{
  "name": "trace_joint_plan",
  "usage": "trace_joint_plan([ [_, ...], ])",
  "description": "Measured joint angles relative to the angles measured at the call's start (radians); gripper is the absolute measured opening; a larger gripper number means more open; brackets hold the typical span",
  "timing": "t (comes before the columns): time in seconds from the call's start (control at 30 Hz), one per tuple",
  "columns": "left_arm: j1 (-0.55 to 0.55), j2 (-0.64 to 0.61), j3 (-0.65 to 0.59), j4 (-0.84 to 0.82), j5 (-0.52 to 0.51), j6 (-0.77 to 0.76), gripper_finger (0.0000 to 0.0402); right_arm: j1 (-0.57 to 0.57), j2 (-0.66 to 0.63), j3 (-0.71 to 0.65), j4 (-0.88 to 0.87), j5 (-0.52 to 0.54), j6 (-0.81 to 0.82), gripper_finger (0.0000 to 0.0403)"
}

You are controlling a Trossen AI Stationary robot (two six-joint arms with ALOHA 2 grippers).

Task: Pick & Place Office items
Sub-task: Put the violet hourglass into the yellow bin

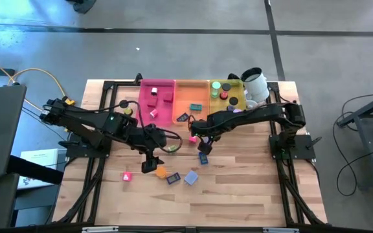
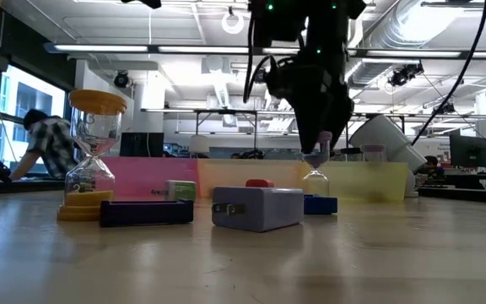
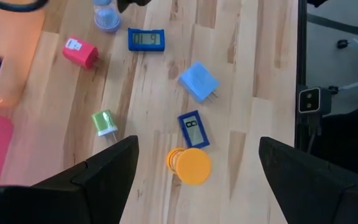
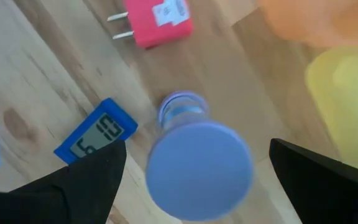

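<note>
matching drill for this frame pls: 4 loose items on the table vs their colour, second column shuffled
Items:
1. hourglass nearest the left gripper
2. hourglass under the right gripper
3. plug adapter lying by the small clocks
4. plug adapter near the orange tray

Colours:
A. red
B. light blue
C. orange
D. lavender blue

Pairs: 1-C, 2-D, 3-B, 4-A
</note>
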Motion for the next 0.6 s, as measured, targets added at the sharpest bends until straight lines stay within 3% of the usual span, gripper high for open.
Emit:
trace_joint_plan([
  [0.3,0.002,0.000,0.000,-0.012,0.005,0.006,0.0324,0.002,0.023,0.000,0.011,0.004,-0.048,0.0371],
  [0.6,0.009,0.000,0.000,-0.013,0.010,0.023,0.0324,-0.019,0.022,0.000,0.020,-0.070,-0.063,0.0266],
])
